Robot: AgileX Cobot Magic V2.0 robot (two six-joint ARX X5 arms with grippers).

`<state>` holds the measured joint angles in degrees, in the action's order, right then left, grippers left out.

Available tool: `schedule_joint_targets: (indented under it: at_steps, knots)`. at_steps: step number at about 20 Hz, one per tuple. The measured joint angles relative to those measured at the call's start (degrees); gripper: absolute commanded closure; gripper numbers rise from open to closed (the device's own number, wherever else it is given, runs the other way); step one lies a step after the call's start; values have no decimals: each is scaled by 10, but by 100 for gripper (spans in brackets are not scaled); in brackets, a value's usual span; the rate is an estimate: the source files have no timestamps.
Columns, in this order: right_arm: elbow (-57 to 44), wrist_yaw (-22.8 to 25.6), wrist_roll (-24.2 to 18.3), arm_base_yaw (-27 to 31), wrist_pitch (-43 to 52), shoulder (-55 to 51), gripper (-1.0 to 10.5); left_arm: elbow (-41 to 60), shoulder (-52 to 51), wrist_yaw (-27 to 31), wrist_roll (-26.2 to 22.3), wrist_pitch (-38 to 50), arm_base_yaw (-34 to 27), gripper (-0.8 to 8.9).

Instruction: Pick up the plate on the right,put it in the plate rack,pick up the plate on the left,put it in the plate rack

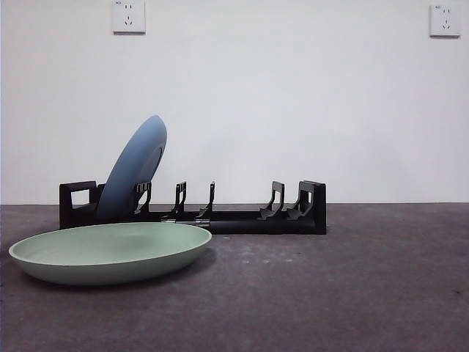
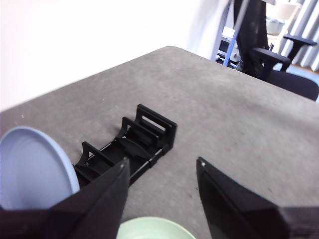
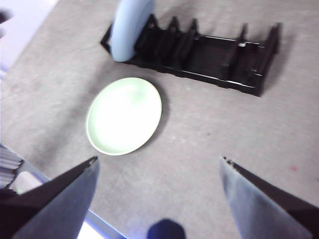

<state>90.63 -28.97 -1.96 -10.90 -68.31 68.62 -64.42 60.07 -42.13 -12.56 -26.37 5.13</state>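
Observation:
A pale green plate [image 1: 110, 251] lies flat on the grey table, in front of the left part of the plate rack [image 1: 242, 218]. A blue plate [image 1: 133, 170] stands tilted on edge in the rack's left end. The left wrist view shows the blue plate [image 2: 30, 169], the plate rack [image 2: 130, 144] and a sliver of the green plate [image 2: 154, 230]; my left gripper [image 2: 162, 172] is open above them, holding nothing. From high above, my right gripper [image 3: 158, 164] is open and empty, with the green plate [image 3: 124, 115], blue plate [image 3: 130, 25] and plate rack [image 3: 209, 52] below it.
Two wall sockets [image 1: 129, 16] sit high on the white wall behind the table. An office chair [image 2: 279, 64] stands beyond the table's far corner. The table edge [image 3: 99, 226] shows near the right gripper.

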Motion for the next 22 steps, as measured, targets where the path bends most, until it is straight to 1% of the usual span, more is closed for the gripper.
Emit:
schedule_joint_targets:
  at_steps: [4, 5, 7, 8, 9, 10, 12, 14, 17, 22]
  knots:
    - [0, 0, 0, -37, 30, 70, 538, 0, -143, 0, -87, -128, 0, 577]
    - [0, 0, 1, -54, 41, 94, 538, 0, -178, 1, -109, -157, 0, 526]
    - [0, 1, 3, -90, 64, 145, 538, 0, -236, 2, -138, -200, 0, 516]
    - [0, 6, 7, -109, 78, 169, 538, -2, -261, 2, -146, -216, 0, 499]
    - [0, 19, 11, -133, 100, 201, 538, -4, -285, 6, -150, -234, 0, 460]
    - [0, 28, 15, -154, 120, 229, 538, -5, -300, 19, -154, -248, 0, 435]
    - [0, 37, 24, -188, 153, 285, 538, -5, -313, 43, -159, -279, 0, 431]
    - [0, 47, 30, -215, 179, 337, 538, -5, -315, 50, -160, -301, 2, 431]
    - [0, 77, 41, -241, 217, 404, 538, -5, -315, 61, -161, -320, 3, 431]
    - [0, 82, 49, -253, 253, 457, 539, -5, -313, 70, -169, -321, 18, 431]
